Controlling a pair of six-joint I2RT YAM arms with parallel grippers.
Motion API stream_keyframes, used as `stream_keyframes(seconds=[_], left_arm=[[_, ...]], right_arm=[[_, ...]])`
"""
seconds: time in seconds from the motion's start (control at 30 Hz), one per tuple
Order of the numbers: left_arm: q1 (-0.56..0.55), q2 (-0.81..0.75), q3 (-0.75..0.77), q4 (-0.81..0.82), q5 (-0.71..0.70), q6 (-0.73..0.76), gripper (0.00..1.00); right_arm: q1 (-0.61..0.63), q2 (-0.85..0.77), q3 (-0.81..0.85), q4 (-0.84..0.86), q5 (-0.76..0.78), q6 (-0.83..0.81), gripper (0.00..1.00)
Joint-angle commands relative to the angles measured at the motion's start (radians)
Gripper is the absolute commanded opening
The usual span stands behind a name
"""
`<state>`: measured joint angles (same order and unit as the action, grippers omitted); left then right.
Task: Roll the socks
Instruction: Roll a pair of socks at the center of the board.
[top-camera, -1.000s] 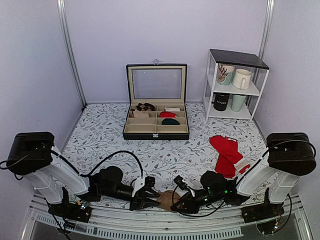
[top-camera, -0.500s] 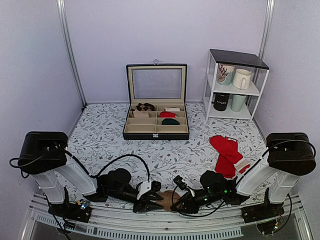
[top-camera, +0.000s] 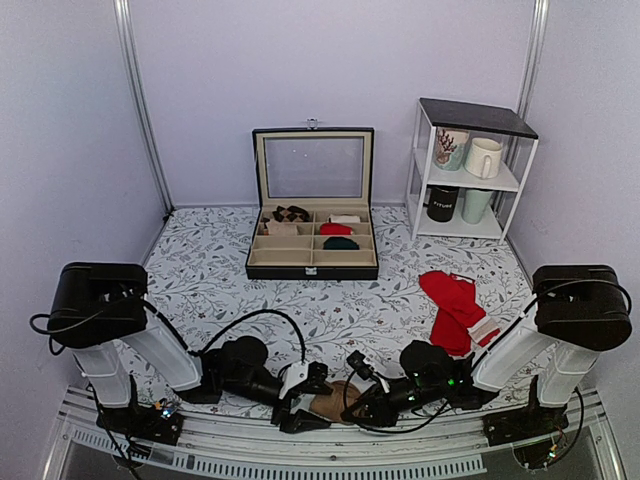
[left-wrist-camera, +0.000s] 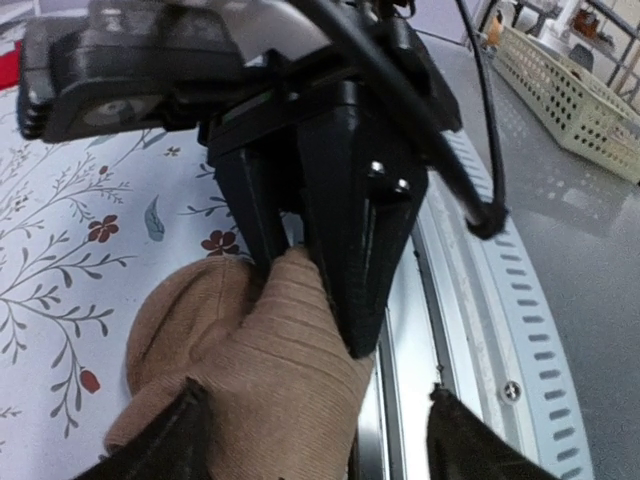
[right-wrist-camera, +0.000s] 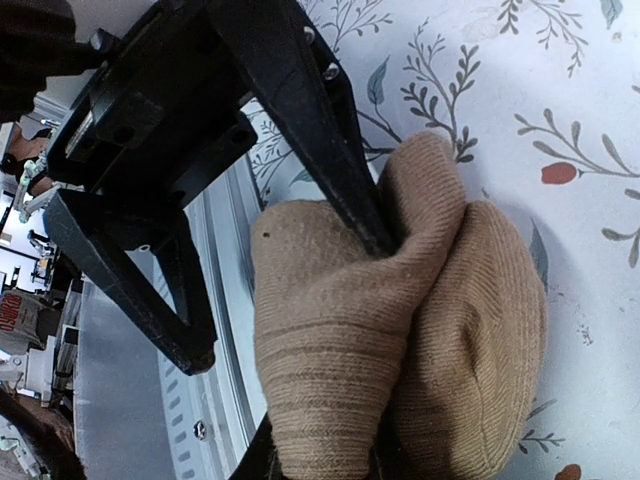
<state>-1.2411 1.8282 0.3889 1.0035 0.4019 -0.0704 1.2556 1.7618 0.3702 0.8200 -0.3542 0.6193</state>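
The socks are a small tan ribbed roll at the table's near edge, between both grippers. In the left wrist view the roll lies by my left gripper, whose jaws stand wide open: one finger rests against the knit, the other is over the metal rail. In the right wrist view one left finger is tucked into a fold of the roll. My right gripper is shut on the roll's outer layer. From above, the left gripper and right gripper flank the roll.
An open black box with small rolls in its compartments stands mid-table. Red socks lie to the right. A white shelf with mugs is at the back right. The slotted metal rail runs along the near edge.
My left arm has moved right toward the roll, and its open fingers now reach around and into it. The right gripper has stayed shut on the roll.
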Motion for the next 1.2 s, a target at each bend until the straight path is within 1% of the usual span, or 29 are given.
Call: stream_keyframes(seconds=[0.0,0.1,0.13,0.17,0.2,0.23,0.27,0.33,0.5,0.53,0.67,0.73,0.8,0.9,1.0,1.17], left_arm=[[-0.002,0.043,0.024,-0.113,0.042,-0.015,0.67],[-0.006,0.059,0.027,-0.118,0.038,-0.026,0.58],[-0.006,0.065,0.028,-0.123,0.037,-0.028,0.53],[-0.006,0.07,0.031,-0.138,0.039,-0.028,0.44],[-0.006,0.076,0.036,-0.152,0.042,-0.029,0.35],[-0.005,0.08,0.039,-0.165,0.044,-0.032,0.15],[-0.006,0.081,0.037,-0.172,0.044,-0.038,0.0],[-0.006,0.079,0.029,-0.177,0.044,-0.055,0.0],[-0.007,0.054,0.039,-0.293,0.033,-0.096,0.0],[-0.007,0.05,0.05,-0.333,0.026,-0.11,0.0],[-0.007,0.069,0.139,-0.58,-0.016,-0.164,0.0],[-0.004,0.078,0.162,-0.643,-0.017,-0.194,0.0],[0.006,0.081,0.163,-0.67,-0.01,-0.227,0.0],[0.031,0.083,0.144,-0.673,0.014,-0.271,0.0],[0.054,0.089,0.125,-0.667,0.029,-0.295,0.0],[0.071,0.102,0.121,-0.661,0.048,-0.311,0.0]], right_arm=[[-0.007,0.09,-0.033,-0.318,0.045,-0.009,0.18],[-0.007,0.096,-0.028,-0.32,0.041,-0.01,0.18],[-0.007,0.096,-0.027,-0.321,0.041,-0.01,0.18],[-0.007,0.094,-0.027,-0.323,0.041,-0.01,0.17],[-0.007,0.092,-0.027,-0.325,0.041,-0.01,0.17],[-0.006,0.09,-0.026,-0.328,0.039,-0.01,0.17],[-0.006,0.089,-0.025,-0.333,0.038,-0.009,0.17],[-0.008,0.089,-0.022,-0.341,0.035,-0.01,0.17],[-0.018,0.083,-0.018,-0.363,0.031,-0.01,0.17],[-0.022,0.081,-0.014,-0.37,0.028,-0.011,0.17],[-0.046,0.063,0.013,-0.43,0.032,-0.025,0.22],[-0.05,0.051,0.042,-0.475,0.049,-0.043,0.28],[-0.051,0.032,0.065,-0.522,0.076,-0.068,0.37],[-0.051,-0.027,0.084,-0.568,0.141,-0.113,0.46],[-0.051,-0.125,0.082,-0.598,0.217,-0.165,0.51],[-0.05,-0.322,0.06,-0.633,0.356,-0.253,0.53]])
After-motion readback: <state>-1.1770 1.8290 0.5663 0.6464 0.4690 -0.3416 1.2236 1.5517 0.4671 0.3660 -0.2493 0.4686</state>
